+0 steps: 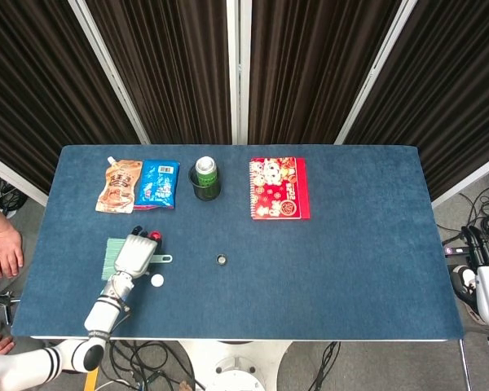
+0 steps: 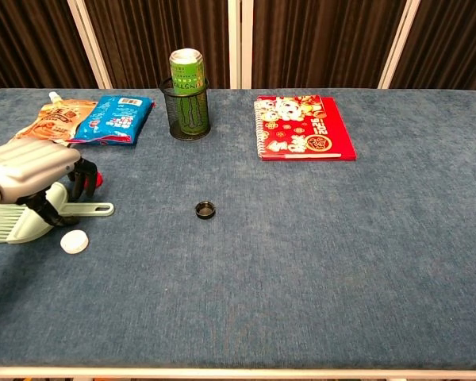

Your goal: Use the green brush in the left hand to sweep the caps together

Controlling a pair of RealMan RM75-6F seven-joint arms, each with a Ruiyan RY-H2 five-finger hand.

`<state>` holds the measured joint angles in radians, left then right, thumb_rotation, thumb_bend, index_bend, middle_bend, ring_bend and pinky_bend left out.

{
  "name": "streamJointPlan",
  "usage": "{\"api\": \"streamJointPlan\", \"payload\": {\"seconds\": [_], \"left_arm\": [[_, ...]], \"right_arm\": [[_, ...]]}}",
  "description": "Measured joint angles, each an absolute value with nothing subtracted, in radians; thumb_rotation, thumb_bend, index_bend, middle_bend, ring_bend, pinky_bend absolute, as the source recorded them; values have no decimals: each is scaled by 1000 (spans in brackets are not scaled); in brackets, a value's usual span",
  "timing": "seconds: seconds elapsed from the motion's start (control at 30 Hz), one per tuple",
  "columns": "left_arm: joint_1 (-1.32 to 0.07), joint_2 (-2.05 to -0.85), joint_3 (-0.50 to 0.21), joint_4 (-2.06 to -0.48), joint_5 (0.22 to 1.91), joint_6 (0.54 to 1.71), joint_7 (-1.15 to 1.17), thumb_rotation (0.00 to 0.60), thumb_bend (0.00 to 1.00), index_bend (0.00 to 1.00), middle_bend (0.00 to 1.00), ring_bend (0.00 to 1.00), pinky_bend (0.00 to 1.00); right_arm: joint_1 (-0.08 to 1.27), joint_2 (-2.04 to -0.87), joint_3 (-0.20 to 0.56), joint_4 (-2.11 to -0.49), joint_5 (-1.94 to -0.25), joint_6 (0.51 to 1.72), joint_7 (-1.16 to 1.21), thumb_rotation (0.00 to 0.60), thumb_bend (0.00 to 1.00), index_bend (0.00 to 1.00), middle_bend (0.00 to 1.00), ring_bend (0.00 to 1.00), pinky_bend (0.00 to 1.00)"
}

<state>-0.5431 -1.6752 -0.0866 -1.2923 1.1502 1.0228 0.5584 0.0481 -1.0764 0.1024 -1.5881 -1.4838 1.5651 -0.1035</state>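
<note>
Brush (image 2: 20,221), green, lies flat on desk (image 2: 317,262) at left edge, handle pointing right. Left hand (image 2: 33,171) sits over it, fingers curled down at handle; actual grasp cannot tell. White cap (image 2: 74,241) just beside brush, red cap (image 1: 155,236) by fingertips, black cap (image 2: 205,209) well apart at centre. Right hand (image 1: 482,254) off desk, fingers apart, holding nothing.

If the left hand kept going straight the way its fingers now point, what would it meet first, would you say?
Probably the red cap, already right at the fingertips of the left hand, which lies over the green brush. Beyond it lies the blue packet. Whether the fingers already touch the cap is unclear.
</note>
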Motion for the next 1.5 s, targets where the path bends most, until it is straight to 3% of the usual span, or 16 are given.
{"api": "streamJointPlan", "payload": {"seconds": [0.63, 0.83, 1.03, 1.33, 1.5], "left_arm": [[-561, -1675, -70, -1285, 1111, 985, 589, 600, 269, 468, 486, 349, 209], [-559, -1665, -69, -1285, 1147, 992, 521, 600, 334, 505, 527, 392, 346], [-546, -1644, -64, -1267, 1249, 1040, 343, 600, 416, 511, 541, 392, 412], [-526, -1608, -55, -1182, 1423, 1152, -115, 600, 437, 512, 560, 420, 460], [-530, -1613, -59, -1055, 1499, 1221, -400, 600, 438, 515, 562, 420, 467]], "right_arm": [[37, -1076, 100, -1592, -1483, 1569, -98, 600, 266, 0, 83, 0, 0], [36, -1073, 100, -1599, -1484, 1570, -98, 600, 265, 0, 83, 0, 0], [31, -1068, 101, -1609, -1485, 1576, -102, 600, 264, 0, 83, 0, 0], [26, -1059, 100, -1633, -1493, 1589, -119, 600, 261, 0, 83, 0, 0], [23, -1049, 102, -1656, -1503, 1602, -139, 600, 262, 0, 84, 0, 0]]}}
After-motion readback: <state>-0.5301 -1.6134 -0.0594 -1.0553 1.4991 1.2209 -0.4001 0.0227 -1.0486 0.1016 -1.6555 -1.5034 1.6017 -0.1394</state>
